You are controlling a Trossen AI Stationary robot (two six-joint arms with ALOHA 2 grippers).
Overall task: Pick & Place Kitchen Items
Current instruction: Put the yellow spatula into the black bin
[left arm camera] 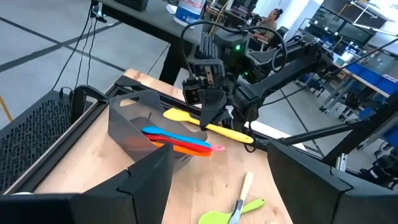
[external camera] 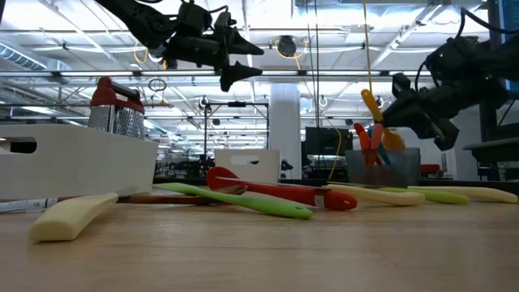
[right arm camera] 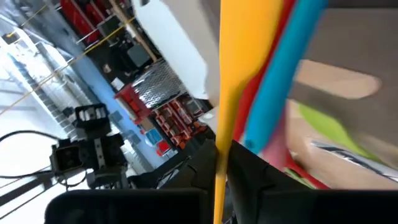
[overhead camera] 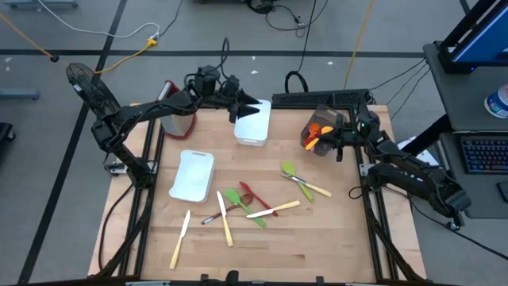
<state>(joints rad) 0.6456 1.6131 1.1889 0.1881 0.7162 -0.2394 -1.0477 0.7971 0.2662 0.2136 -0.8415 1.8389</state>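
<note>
My right claw (overhead camera: 332, 135) is clamped on the yellow spatula (left arm camera: 208, 124), its long axis lying across the grey bin (overhead camera: 317, 131) at two o'clock on the bench (overhead camera: 317, 238), while my left claw (overhead camera: 248, 107) hovers apart at twelve.

Grey floor (overhead camera: 71, 87) with dark tape lines, yellow and white cables trailing across it. Dark desk (overhead camera: 468, 103) right of the table, keyboard (overhead camera: 482, 155) on it, blue monitor edge (overhead camera: 484, 32) above. Low view: large open lab, white column (external camera: 284, 122), ceiling trusses with bright strip lights, racks and workstations far back. Left wrist view: person seated at a distant desk (left arm camera: 272, 18).
</note>
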